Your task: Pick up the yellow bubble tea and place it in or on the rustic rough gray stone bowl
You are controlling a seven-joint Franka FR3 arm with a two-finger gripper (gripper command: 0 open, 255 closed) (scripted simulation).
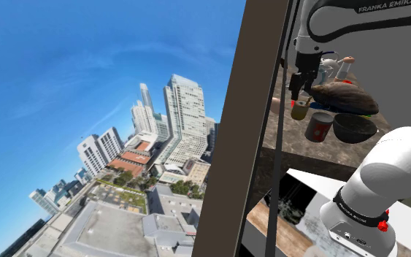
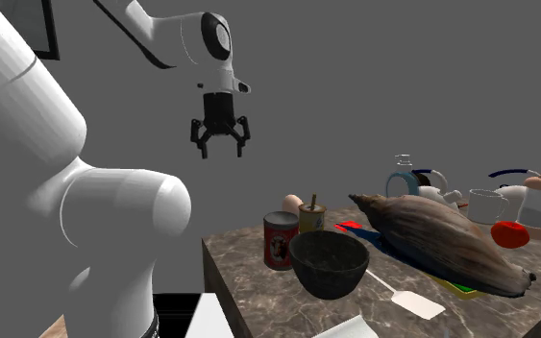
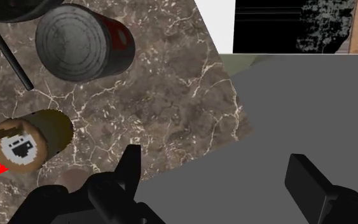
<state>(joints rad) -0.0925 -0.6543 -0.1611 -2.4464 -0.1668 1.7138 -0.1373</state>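
The yellow bubble tea is a short yellow-brown cup with a straw, standing on the marble table behind a red can. The dark grey stone bowl sits upright just in front of both, near the table's front edge. My black gripper hangs open and empty in the air, well above the table and off to the second exterior view's left of the cup. In the wrist view the bubble tea lies beyond my one finger, and the gripper hovers over the table's edge. In the shoulder view the gripper sits above the cup.
A large brown husk-like object lies across the table beside the bowl. A white spatula rests in front of it. Teapots and a cup crowd the far end. The can stands close to the bubble tea.
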